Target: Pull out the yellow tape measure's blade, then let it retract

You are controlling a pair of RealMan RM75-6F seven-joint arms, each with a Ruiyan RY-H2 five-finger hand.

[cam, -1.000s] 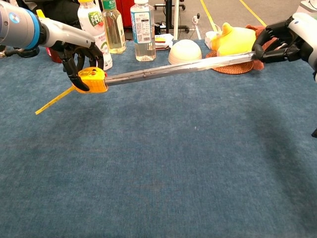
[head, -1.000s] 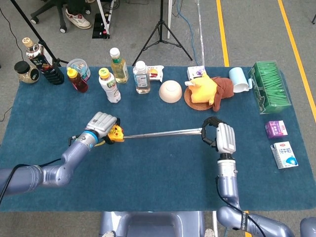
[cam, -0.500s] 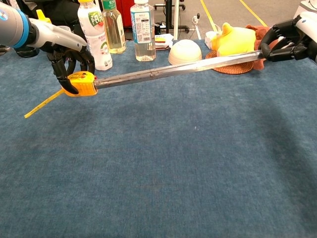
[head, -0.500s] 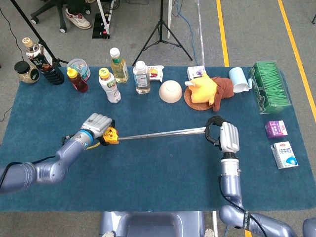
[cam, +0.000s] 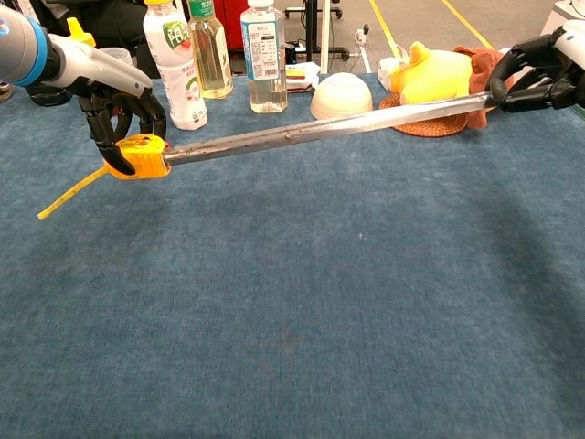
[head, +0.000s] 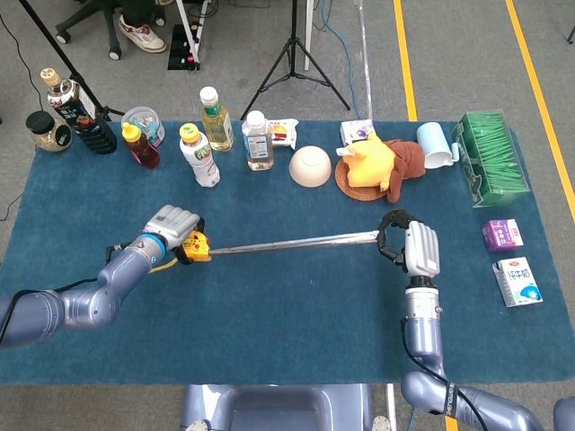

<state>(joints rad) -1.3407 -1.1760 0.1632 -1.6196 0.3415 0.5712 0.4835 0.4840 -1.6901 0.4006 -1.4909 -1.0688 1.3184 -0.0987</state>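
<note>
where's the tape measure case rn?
The yellow tape measure case is held in the left hand on the left of the head view, above the blue tablecloth, in front of the white green-labelled bottle.

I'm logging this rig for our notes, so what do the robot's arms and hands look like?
Both arms are smooth metallic blue-grey tubes. The left hand and right hand have silver-white backs and black fingers. A light blue band circles the left wrist, with a thin black cable along that forearm.
</note>
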